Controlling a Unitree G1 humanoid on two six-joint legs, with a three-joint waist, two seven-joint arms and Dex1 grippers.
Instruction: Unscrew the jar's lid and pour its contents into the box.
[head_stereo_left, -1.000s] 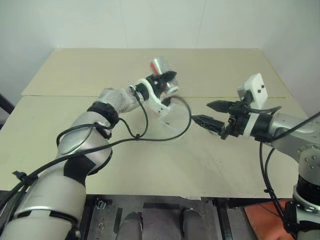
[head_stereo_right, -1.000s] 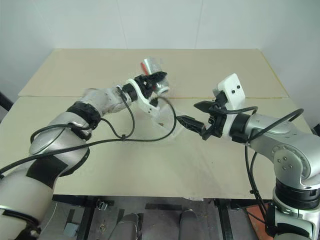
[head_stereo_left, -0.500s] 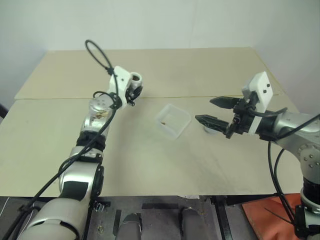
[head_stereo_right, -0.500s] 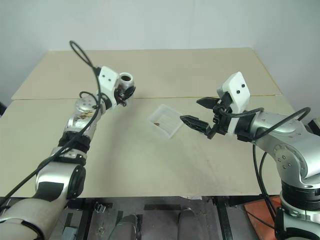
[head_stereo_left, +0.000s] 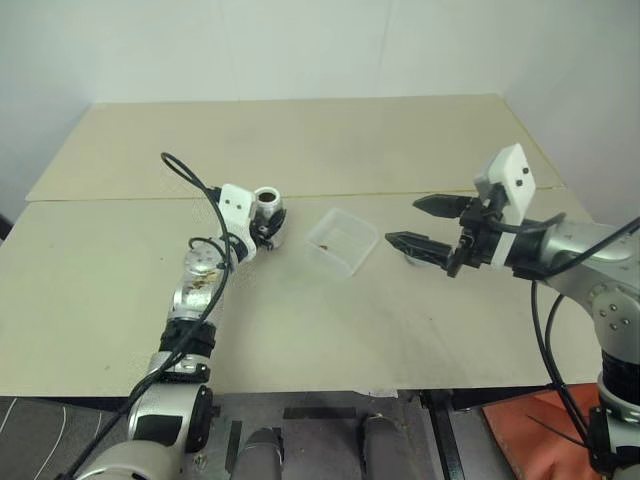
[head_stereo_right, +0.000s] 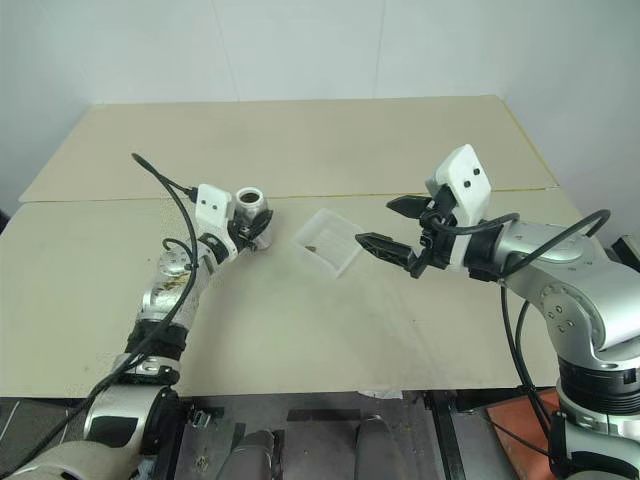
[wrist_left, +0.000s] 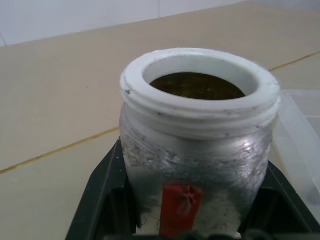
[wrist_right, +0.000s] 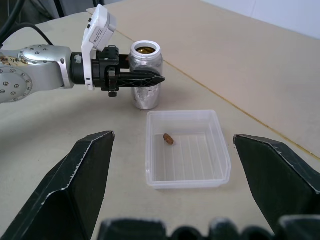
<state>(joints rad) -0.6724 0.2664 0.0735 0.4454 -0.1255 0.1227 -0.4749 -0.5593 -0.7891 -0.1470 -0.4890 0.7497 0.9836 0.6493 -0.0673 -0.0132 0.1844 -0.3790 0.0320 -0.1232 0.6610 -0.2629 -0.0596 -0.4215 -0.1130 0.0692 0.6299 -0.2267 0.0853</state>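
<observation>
The silvery jar (head_stereo_left: 267, 203) stands upright without its lid, just left of the clear box (head_stereo_left: 342, 241), its base at or just above the table. My left gripper (head_stereo_left: 270, 222) is shut on the jar's body (wrist_left: 197, 150), a black finger on each side. Brown contents (wrist_left: 197, 86) show inside the white threaded mouth. One brownish bit (wrist_right: 168, 139) lies in the box (wrist_right: 187, 150). My right gripper (head_stereo_left: 402, 221) hovers open right of the box, its fingers (wrist_right: 85, 175) spread wide and holding nothing. A small grey round thing, likely the lid (head_stereo_left: 413, 260), lies partly hidden under it.
The beige table (head_stereo_left: 300, 330) has a seam running across behind the jar and box. A black cable (head_stereo_left: 190, 175) loops up from my left arm. An orange object (head_stereo_left: 530, 425) lies on the floor at the near right.
My left arm has swung away from above the box, out to the left and down; the jar, tipped a second ago, is now upright beside the box. My right gripper has stayed open in place.
</observation>
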